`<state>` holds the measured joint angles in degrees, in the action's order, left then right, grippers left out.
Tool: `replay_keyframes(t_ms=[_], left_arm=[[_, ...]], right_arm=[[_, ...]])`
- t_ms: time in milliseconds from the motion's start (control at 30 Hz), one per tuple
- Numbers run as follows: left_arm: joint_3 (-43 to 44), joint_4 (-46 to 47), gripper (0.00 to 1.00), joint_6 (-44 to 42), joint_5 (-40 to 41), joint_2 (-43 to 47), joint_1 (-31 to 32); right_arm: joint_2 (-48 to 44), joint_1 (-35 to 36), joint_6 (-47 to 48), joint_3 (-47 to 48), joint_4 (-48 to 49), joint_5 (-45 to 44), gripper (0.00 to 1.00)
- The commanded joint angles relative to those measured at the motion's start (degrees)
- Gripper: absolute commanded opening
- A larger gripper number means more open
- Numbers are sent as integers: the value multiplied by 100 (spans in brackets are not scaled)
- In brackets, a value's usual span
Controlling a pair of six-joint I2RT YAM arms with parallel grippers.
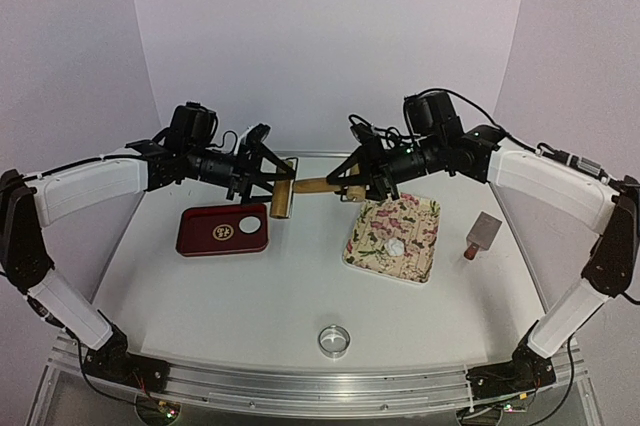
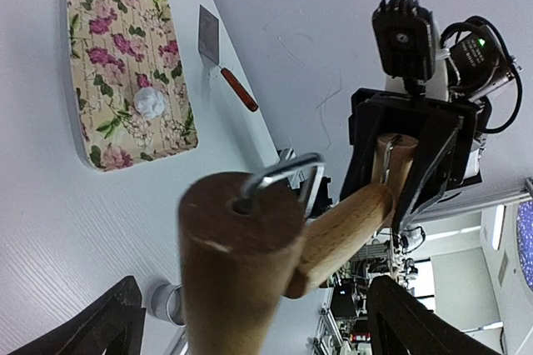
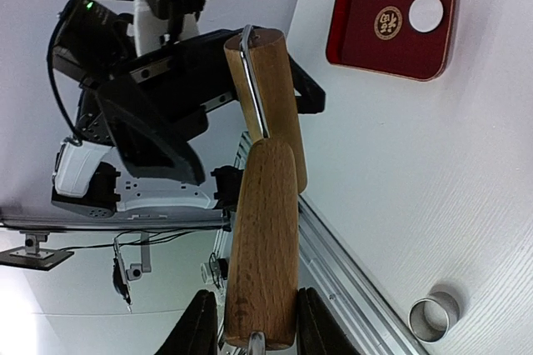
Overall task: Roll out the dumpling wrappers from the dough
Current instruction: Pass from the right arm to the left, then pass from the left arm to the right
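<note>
Your right gripper [image 1: 352, 186] is clamped tight on the handle of the wooden rolling pin [image 1: 283, 198], holding it up off the counter [image 1: 250, 296]. Your left gripper [image 1: 266, 172] is spread wide either side of the roller barrel, and its fingers [image 2: 100, 326] are clear of the wood. The dough [image 1: 397, 245], a small white lump, sits on the floral tray [image 1: 420, 211] at 2 o'clock from the ring cutter [image 1: 335, 339], and one dumpling wrapper [image 1: 248, 225] lies in the red tray [image 1: 205, 236] at 10 o'clock from it.
</note>
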<state>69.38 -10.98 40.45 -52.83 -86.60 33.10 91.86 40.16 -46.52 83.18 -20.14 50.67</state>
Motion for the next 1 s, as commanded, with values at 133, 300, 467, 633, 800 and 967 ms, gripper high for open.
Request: replay_keyframes(t_ms=[133,300,467,633,800,967], left_arm=[[-8,402,93,-59,-726,-102,27],[-324,1785,74,874,-1195,-106,123],[-526,2220,27,1194,-1379,-117,223],[-813,2520,0,1472,-1188,29,225],[-947,2781,0,1776,-1164,48,230],[-920,2709,0,1803,-946,28,232]], right_arm=[[-437,1,-152,188,407,593,0],[-298,17,-203,208,465,865,0],[-224,10,-179,169,510,810,2],[-262,15,-154,-20,542,640,27],[-311,48,-305,-214,883,500,54],[-250,160,-463,-283,1145,574,60]])
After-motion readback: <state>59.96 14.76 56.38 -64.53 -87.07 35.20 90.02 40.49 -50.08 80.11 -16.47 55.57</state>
